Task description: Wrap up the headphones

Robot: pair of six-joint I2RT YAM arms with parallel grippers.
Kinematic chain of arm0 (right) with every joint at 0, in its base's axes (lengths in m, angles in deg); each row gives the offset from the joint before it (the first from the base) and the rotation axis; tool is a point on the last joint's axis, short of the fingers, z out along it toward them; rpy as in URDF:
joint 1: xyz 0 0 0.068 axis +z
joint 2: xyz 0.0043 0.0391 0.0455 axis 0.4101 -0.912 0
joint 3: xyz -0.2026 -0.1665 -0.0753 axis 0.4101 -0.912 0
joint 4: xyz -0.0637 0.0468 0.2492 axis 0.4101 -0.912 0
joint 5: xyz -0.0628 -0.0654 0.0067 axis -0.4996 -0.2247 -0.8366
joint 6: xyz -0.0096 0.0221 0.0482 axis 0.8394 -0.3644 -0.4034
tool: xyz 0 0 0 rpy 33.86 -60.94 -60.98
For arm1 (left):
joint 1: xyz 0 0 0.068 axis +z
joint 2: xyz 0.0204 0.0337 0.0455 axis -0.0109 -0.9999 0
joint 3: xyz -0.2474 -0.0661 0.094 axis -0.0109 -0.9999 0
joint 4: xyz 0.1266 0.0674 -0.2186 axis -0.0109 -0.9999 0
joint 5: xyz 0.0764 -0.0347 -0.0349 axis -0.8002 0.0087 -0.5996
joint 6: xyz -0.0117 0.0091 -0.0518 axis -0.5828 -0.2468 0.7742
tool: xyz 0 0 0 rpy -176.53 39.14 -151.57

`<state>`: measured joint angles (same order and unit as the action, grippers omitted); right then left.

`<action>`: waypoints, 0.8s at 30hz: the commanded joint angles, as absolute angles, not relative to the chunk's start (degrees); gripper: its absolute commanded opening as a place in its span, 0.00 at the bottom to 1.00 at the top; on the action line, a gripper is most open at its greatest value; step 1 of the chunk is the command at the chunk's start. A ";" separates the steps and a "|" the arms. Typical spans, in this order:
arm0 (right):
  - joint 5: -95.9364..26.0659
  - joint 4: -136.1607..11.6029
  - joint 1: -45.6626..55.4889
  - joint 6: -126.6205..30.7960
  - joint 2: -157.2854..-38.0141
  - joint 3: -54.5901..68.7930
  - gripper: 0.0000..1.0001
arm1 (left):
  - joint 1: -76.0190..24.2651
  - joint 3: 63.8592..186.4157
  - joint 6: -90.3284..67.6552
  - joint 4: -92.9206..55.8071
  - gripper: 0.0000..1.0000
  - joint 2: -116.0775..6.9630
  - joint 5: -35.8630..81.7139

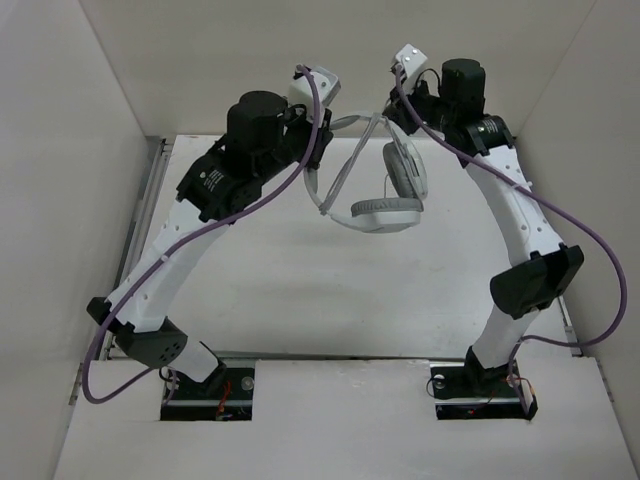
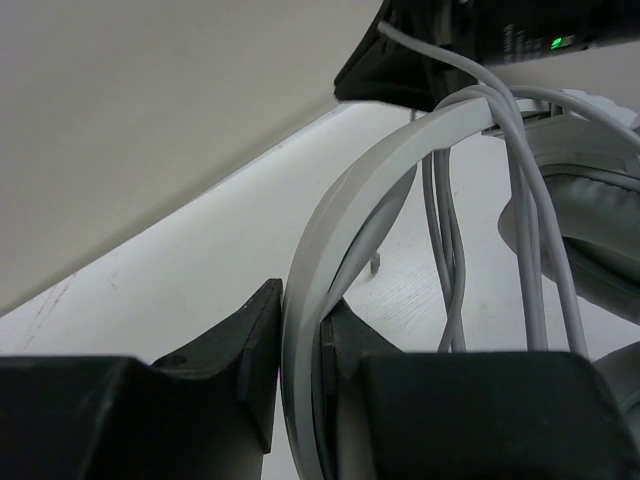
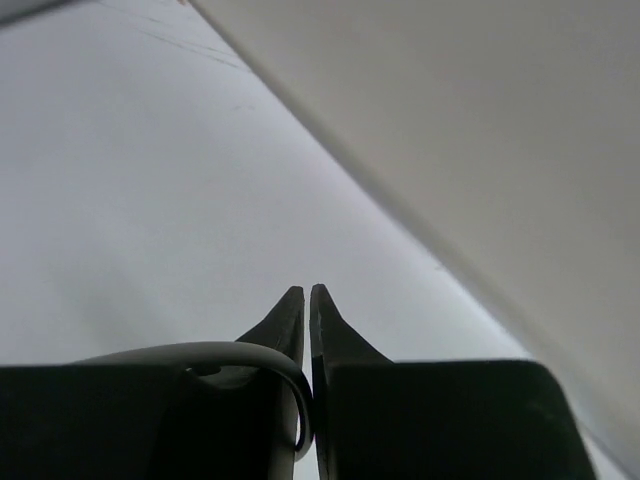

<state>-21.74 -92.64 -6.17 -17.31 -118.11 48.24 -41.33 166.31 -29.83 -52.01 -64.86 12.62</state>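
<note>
Hanging in the air between the two raised arms, the headphones (image 1: 385,212) sit well above the white bench (image 1: 300,290), towards its far side. White walls (image 1: 80,150) close the bench in on the left, the back and the right. A thick purple cable (image 1: 322,110) runs up each arm; the left arm's one arcs past just beside the headband (image 2: 340,210), though the top view does not show whether they touch.

From the left wrist, several loops of the thin grey cable (image 2: 450,270) hang over the headband near its upper end, dropping in front of one padded earcup (image 2: 590,230) at the right edge. The dark body of the other arm's hand crowds in just above those loops, a green light glowing on it.

The left hand (image 2: 302,300) is closed on the headband, its two dark fingers (image 2: 250,350) pressing the flat white band from either side, so the band rises out of the grip in a curve.

The right hand (image 3: 307,292) is closed to a hairline slit. A strand of the grey cable arcs across its left finger and turns down into the gap, where it appears pinched. Beyond its fingertips lie only the pale bench and wall.
</note>
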 commanded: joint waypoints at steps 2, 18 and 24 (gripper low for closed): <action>-2.09 -90.35 -9.58 -35.53 -120.37 47.14 0.13 | -43.80 173.37 -26.17 -47.47 0.00 -62.82 17.21; 18.94 -42.91 -1.33 -86.86 -122.30 23.60 0.22 | -42.93 184.80 -27.66 -46.33 0.00 -69.50 16.07; 19.12 -24.61 3.16 -101.02 -121.95 15.41 0.25 | -40.20 187.79 -27.66 -45.36 0.00 -71.08 15.11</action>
<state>17.15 -40.91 1.70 -90.42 -122.59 16.48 -41.29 182.74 -29.77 -54.07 -72.64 15.75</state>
